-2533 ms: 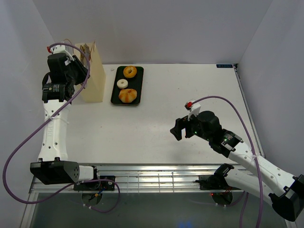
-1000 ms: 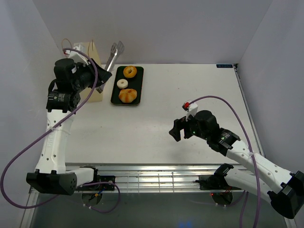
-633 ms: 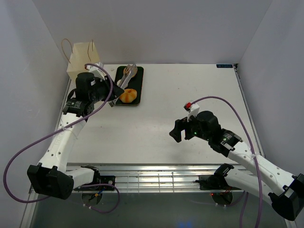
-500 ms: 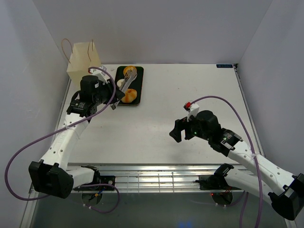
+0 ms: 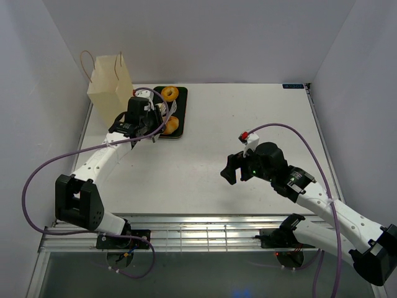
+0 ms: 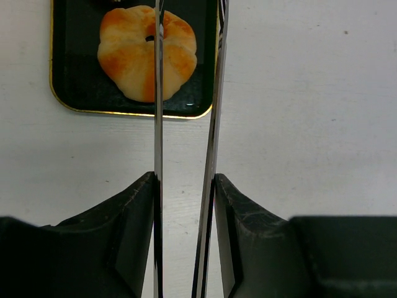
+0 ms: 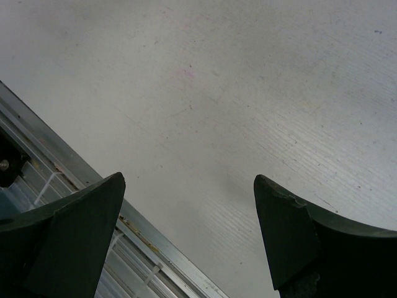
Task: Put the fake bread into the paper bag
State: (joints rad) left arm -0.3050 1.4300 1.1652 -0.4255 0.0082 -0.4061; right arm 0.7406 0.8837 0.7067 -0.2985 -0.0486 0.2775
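On the black tray [image 5: 183,113] lie pieces of fake bread: an orange-brown ring [image 5: 169,94] at the far end and a golden segmented bun [image 5: 172,125], [image 6: 133,53] at the near end. My left gripper [image 5: 151,119], [image 6: 184,180] is shut on metal tongs [image 5: 164,110], [image 6: 214,124], whose two blades reach over the bun, slightly parted. The cream paper bag [image 5: 110,84] stands upright to the left of the tray, behind the left arm. My right gripper [image 5: 231,169], [image 7: 189,183] hangs open over bare table with nothing between its fingers.
The tray's gold-edged rim [image 6: 124,113] faces the left wrist. A metal rail [image 7: 68,186] runs along the table's near edge under the right gripper. White walls close in the left, back and right sides.
The left arm has swung from beside the paper bag down and right, bringing the tongs low over the tray. The right arm has barely moved.
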